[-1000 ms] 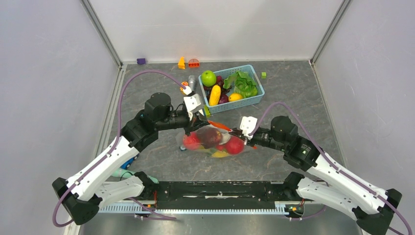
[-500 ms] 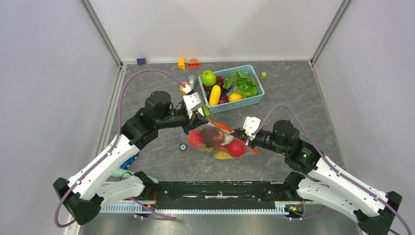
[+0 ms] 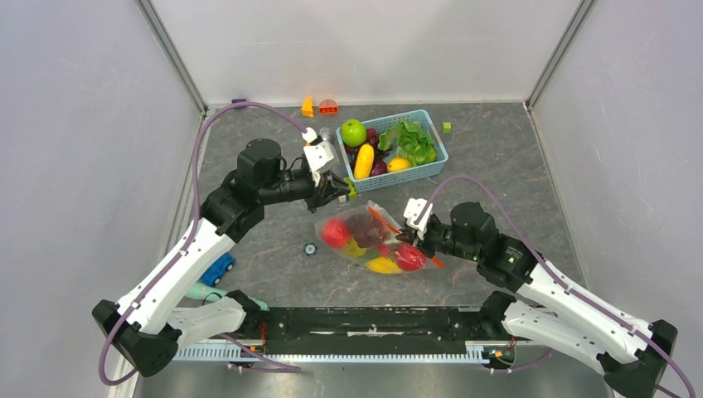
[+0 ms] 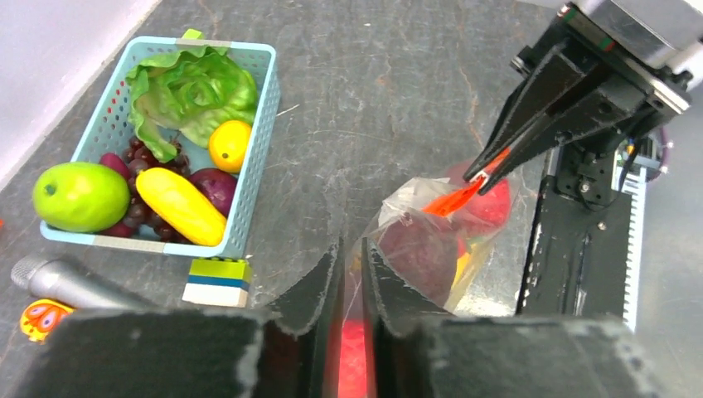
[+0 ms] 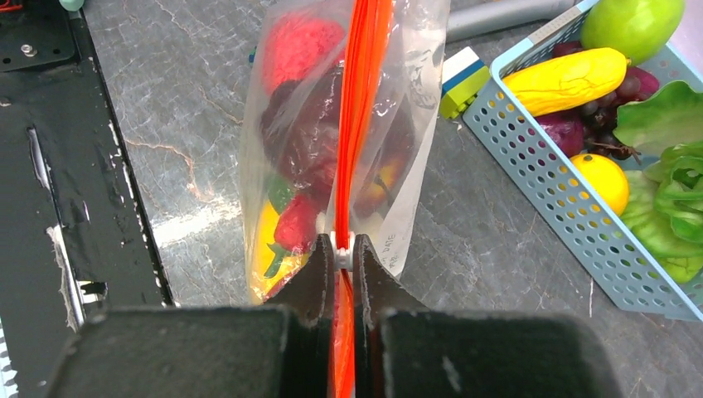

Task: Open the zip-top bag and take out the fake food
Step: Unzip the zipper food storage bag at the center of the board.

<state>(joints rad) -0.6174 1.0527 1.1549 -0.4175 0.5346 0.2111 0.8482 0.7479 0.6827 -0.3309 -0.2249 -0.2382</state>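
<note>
My right hand (image 5: 342, 245) is pinching the orange zip strip (image 5: 361, 99) of the zip-top bag (image 3: 365, 242). The bag is hanging over mid-tabletop (image 3: 497, 166), toward the near edge, with the fake food (image 3: 336, 233) inside. My left hand (image 4: 352, 257) is opening its fingers beside the basket (image 3: 414, 172), with bare room toward the left edge. My left wrist view is showing bag film beyond its tips, and the hand is not pinching it.

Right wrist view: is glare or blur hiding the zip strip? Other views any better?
Right wrist view: the zip strip is sharp, with light sheen on the zip-top bag; only the right end effector is dark and soft. Left wrist view: left end effector blurred, basket crisp. Top view: even light, no glare.
</note>
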